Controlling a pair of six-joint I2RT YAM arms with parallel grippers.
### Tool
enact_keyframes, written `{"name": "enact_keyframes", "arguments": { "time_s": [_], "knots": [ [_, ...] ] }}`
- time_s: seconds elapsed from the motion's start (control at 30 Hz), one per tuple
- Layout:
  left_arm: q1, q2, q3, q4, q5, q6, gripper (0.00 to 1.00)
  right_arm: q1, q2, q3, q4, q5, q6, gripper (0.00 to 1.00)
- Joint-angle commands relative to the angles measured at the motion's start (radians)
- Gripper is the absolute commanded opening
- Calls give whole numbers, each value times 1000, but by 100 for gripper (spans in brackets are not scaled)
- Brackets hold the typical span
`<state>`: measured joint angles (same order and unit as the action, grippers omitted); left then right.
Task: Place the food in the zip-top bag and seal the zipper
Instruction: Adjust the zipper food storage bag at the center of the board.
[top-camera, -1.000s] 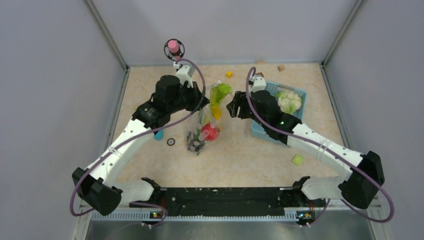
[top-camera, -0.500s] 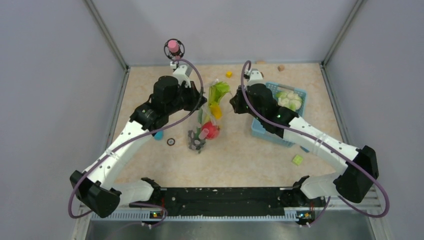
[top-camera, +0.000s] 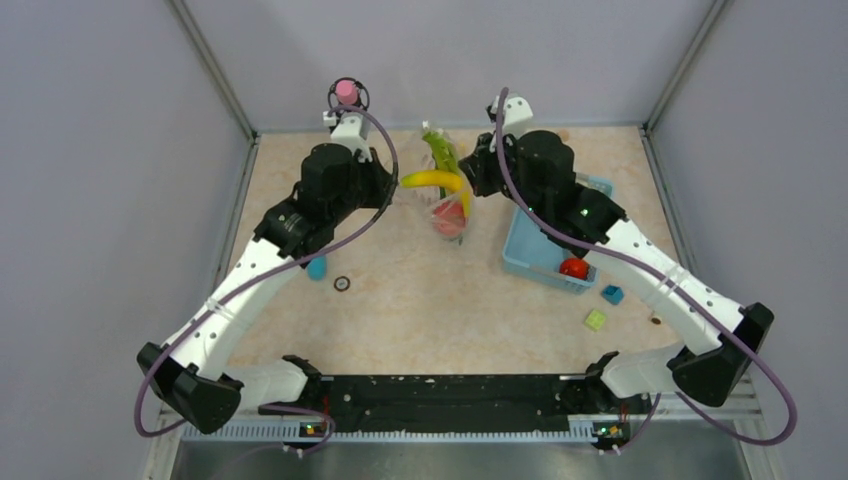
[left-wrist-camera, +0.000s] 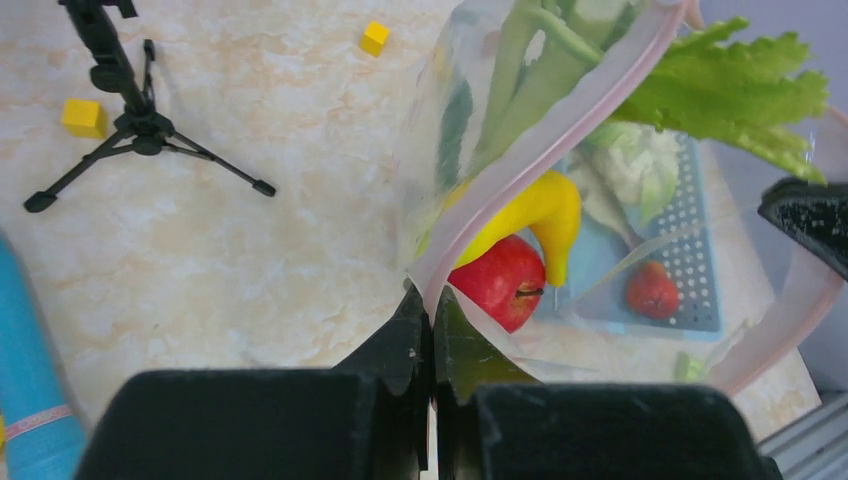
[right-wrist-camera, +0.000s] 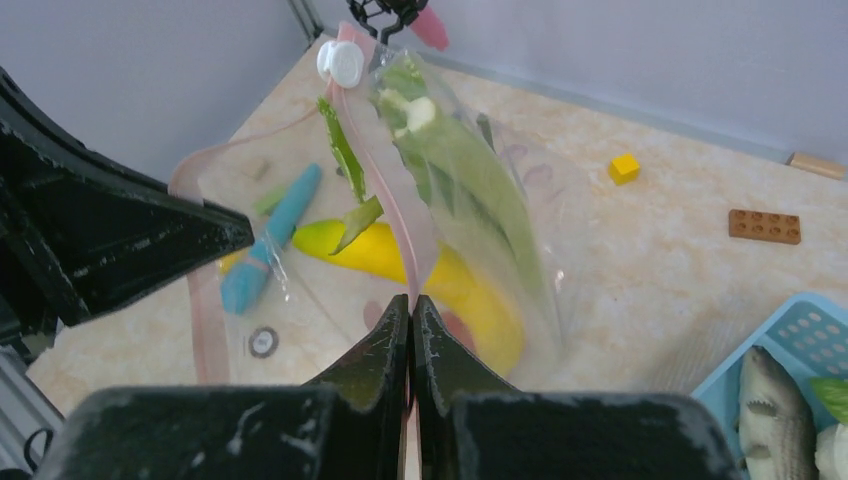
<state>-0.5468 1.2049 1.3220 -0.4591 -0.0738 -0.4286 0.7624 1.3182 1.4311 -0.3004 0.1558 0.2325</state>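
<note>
The zip-top bag (top-camera: 445, 200) hangs lifted between both grippers near the back of the table. My left gripper (left-wrist-camera: 432, 295) is shut on its pink zipper (left-wrist-camera: 560, 140). My right gripper (right-wrist-camera: 411, 298) is shut on the same strip (right-wrist-camera: 395, 200) at the opposite end. The two sides of the strip bow apart, so the mouth gapes. Inside the bag are a yellow banana (left-wrist-camera: 535, 215), a red apple (left-wrist-camera: 505, 280) and leafy green stalks (right-wrist-camera: 460, 170). From above, the left gripper (top-camera: 398, 190) and right gripper (top-camera: 470, 175) flank the banana (top-camera: 432, 180).
The light-blue basket (top-camera: 525, 250) lies to the right with a red fruit (top-camera: 573, 267), a cauliflower (left-wrist-camera: 640, 165) and a grey fish (right-wrist-camera: 775, 400). Blue (top-camera: 611, 294) and green (top-camera: 596, 319) blocks lie near it. A small tripod (top-camera: 347, 95) stands at the back left.
My right gripper swung from beside the basket to the bag's top edge and shut on it. Both arms raised the bag off the table and carried it toward the back.
</note>
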Motion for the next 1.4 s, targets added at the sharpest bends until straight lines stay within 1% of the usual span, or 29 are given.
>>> {"name": "enact_keyframes", "arguments": {
  "time_s": [0.0,0.07,0.1,0.2,0.27,0.33,0.47,0.6,0.67,0.7,0.77,0.83,1.0,1.1,1.17,1.23,1.27,1.3,1.37],
  "knots": [
    [0,31,37,46,-123,25,0,-8,44,47,-50,-45,-85,0],
    [0,84,62,21,-115,26,0,-7,125,113,-150,-21,-102,0],
    [0,110,85,-3,-104,22,0,-7,148,137,-173,-1,-105,0],
    [0,140,114,-18,-47,22,0,-7,141,124,-134,-7,-109,0],
    [0,124,104,6,-1,31,0,-8,121,102,-98,-52,-115,0],
    [-1,88,86,36,13,40,0,-8,111,88,-86,-80,-114,0],
    [1,30,88,37,-31,62,0,-8,105,66,-69,-141,-99,0],
    [-1,4,144,-16,-103,85,0,-8,90,52,-51,-296,-87,0],
    [0,-11,142,-16,-144,92,0,-8,64,10,-11,-363,-82,0],
    [0,-14,139,-20,-164,91,0,-8,51,-17,11,-371,-73,0],
    [0,-16,127,-21,-174,85,0,-8,28,-77,44,-364,-50,0],
    [0,-5,112,-15,-144,82,0,-8,10,-149,62,-331,-29,0],
    [0,63,30,69,56,73,0,-15,-15,-348,77,-117,56,0],
    [-1,110,-14,100,144,60,0,-31,-20,-418,67,-52,117,0],
    [-1,135,-26,105,175,54,0,-41,-28,-446,62,-39,136,4],
    [-1,152,-36,113,208,51,0,-41,-53,-458,61,-21,146,15],
    [-2,160,-36,118,222,48,0,-41,-66,-460,63,-12,144,22],
    [-2,167,-36,123,235,46,0,-41,-84,-462,64,3,143,33],
    [-2,178,-31,128,259,43,0,-45,-122,-467,57,54,140,51]
  ]
}}
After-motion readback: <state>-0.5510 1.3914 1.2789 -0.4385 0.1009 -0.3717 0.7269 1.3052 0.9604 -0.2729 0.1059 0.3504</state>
